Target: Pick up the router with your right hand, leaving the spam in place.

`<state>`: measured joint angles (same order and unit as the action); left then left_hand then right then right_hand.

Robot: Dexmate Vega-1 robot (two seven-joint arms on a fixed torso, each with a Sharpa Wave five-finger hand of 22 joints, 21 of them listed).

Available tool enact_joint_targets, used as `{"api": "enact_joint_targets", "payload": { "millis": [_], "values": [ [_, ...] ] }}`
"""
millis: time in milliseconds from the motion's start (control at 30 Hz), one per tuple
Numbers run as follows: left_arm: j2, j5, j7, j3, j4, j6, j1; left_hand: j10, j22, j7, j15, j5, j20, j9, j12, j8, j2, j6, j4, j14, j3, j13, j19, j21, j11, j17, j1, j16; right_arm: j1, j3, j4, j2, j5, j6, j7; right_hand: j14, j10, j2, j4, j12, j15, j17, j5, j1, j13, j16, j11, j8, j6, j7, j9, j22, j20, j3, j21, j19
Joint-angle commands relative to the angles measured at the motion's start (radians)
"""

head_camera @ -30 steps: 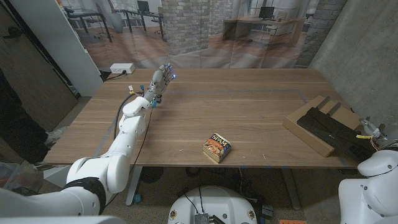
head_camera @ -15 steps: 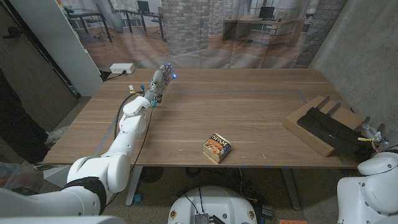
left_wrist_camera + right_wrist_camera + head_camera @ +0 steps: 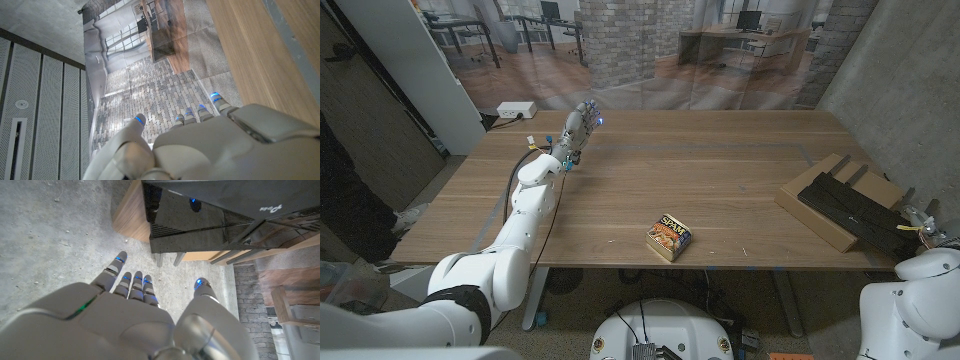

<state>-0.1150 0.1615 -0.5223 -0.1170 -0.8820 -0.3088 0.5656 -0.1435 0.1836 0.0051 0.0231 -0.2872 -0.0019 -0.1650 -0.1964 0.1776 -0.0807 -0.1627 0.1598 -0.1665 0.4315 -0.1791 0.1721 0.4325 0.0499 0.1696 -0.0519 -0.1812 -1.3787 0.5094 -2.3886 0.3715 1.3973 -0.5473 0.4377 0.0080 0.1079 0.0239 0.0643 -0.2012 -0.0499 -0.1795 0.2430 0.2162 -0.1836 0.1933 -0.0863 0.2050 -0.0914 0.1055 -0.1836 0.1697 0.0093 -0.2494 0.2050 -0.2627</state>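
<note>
Router (image 3: 852,212): at three o'clock from spam (image 3: 669,237), untouched. Right hand (image 3: 145,317) empty, fingers spread, off table's edge; best raised first, then closed across the body.

I'm seeing bare table (image 3: 740,180) lying between the spam (image 3: 669,236) and the router (image 3: 850,212). Nothing is blocking the router's near edge.
</note>
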Motion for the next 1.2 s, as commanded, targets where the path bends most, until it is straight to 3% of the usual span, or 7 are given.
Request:
{"api": "enact_joint_targets", "payload": {
  "millis": [33,200,500,833,1200],
  "values": [
    [-0.005,0.006,0.004,0.002,-0.020,0.006,0.011,-0.002,0.003,0.005,-0.001,-0.004,0.003,-0.005,-0.002,0.002,-0.057,-0.002,0.000,-0.096,-0.003,-0.004,0.012,-0.004,-0.005,0.005,0.005,-0.001,0.014,0.001,0.007,0.008,0.020,-0.028,0.024,0.013,0.019,0.000,-0.007,-0.009,-0.008,-0.004,-0.005,-0.019,-0.004,0.010,-0.002,0.005,-0.017,0.004,-0.006,0.005,0.003,0.006,0.008,-0.017],
    [-0.007,0.010,0.005,0.003,-0.028,0.010,0.015,-0.001,0.003,0.005,-0.001,-0.004,0.003,-0.005,-0.002,0.002,-0.057,-0.002,0.000,-0.096,-0.003,-0.004,0.011,-0.004,-0.004,0.005,0.005,-0.002,0.020,0.000,0.011,0.010,0.027,-0.036,0.037,0.038,0.046,0.000,-0.017,-0.014,-0.006,-0.004,-0.007,-0.041,-0.004,0.015,-0.003,0.011,-0.044,0.005,-0.005,0.005,0.007,0.017,0.016,-0.049],
    [-0.012,0.015,0.006,0.004,-0.037,0.011,0.021,-0.001,0.003,0.004,-0.002,-0.005,0.003,-0.005,-0.002,0.001,-0.058,-0.003,0.000,-0.096,-0.003,-0.004,0.010,-0.006,-0.005,0.005,0.005,-0.002,0.042,-0.006,0.019,0.007,0.069,-0.058,0.083,0.048,0.051,-0.001,-0.022,-0.013,-0.012,-0.004,-0.007,-0.051,-0.004,0.015,-0.004,0.010,-0.049,0.008,-0.005,0.004,0.014,0.023,0.016,-0.056],
    [-0.014,0.022,0.007,0.004,-0.039,0.008,0.024,-0.001,0.003,0.006,-0.002,-0.005,0.003,-0.005,-0.002,0.002,-0.058,-0.003,0.000,-0.097,-0.004,-0.004,0.009,-0.008,-0.006,0.005,0.005,-0.001,0.070,0.000,0.027,0.002,0.112,-0.073,0.148,0.087,0.078,-0.009,-0.035,-0.015,-0.026,-0.004,-0.007,-0.081,-0.004,0.021,-0.014,0.013,-0.077,0.018,-0.005,0.004,0.030,0.041,0.023,-0.099],
    [-0.014,0.024,0.009,0.007,-0.040,0.007,0.024,-0.001,0.003,0.006,-0.003,-0.005,0.003,-0.005,-0.002,0.002,-0.057,-0.002,0.000,-0.096,-0.004,-0.004,0.008,-0.010,-0.006,0.005,0.004,-0.002,0.096,0.016,0.034,0.002,0.131,-0.081,0.203,0.173,0.133,-0.016,-0.042,-0.020,-0.044,-0.002,-0.002,-0.102,-0.004,0.034,-0.027,0.013,-0.111,0.030,-0.004,0.004,0.068,0.058,0.034,-0.172]
  ]
}}
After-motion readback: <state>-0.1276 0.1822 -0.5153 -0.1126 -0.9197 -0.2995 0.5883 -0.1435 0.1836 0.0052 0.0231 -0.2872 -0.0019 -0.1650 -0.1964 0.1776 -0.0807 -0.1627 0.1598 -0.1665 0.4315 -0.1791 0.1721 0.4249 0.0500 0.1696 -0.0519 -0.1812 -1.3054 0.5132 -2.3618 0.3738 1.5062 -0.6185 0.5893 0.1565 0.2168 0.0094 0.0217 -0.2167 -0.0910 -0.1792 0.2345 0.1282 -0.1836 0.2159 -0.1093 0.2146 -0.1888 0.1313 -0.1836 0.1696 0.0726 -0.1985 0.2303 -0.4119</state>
